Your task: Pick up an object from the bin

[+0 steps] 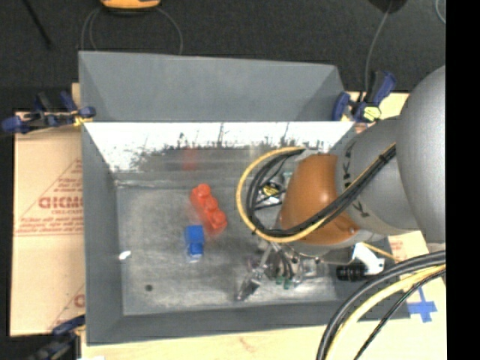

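1. The two-finger gripper (267, 274) is seen low over the floor of the grey metal bin (101, 231), right of centre and close to the near wall, so little room is left on that side. How far it is opened cannot be told, nor whether anything is held.
2. A small blue rectangular plastic block (194, 241) is found to the gripper's left, apart from it. Open floor is seen between the two.
3. A tiny white scrap (124, 256) is seen further left, near the foot of the left wall.
4. An orange-red knobbed plastic block (208, 208) is laid slantwise just beyond the blue one. Whether they touch cannot be told.
5. Open floor is seen from there to the scratched far wall.
6. The bin's right side is taken up by the arm's orange wrist cover (315, 193) and its looped cables.
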### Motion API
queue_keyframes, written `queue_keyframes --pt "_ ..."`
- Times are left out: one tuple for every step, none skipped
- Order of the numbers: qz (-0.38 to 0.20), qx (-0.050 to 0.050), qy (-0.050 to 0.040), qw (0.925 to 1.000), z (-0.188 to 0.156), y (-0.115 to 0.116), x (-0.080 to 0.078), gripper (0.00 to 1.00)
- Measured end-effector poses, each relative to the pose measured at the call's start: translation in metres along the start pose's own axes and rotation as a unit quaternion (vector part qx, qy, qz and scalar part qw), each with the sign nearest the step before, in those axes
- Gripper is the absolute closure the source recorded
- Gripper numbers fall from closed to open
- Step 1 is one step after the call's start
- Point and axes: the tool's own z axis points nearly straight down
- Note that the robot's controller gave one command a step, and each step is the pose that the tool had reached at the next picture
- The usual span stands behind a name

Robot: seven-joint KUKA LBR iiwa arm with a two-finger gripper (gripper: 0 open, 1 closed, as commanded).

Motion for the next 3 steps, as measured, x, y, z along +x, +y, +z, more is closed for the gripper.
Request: queue_keyframes --pt "0.131 -0.002 -0.0043 0.9914 -0.026 -0.009 -0.040 0.00" --pt "0.106 -0.001 -0.0024 0.9944 -0.003 -0.020 -0.040 0.00" --pt "0.105 -0.001 -0.0031 0.9945 -0.004 -0.019 -0.040 1.00"
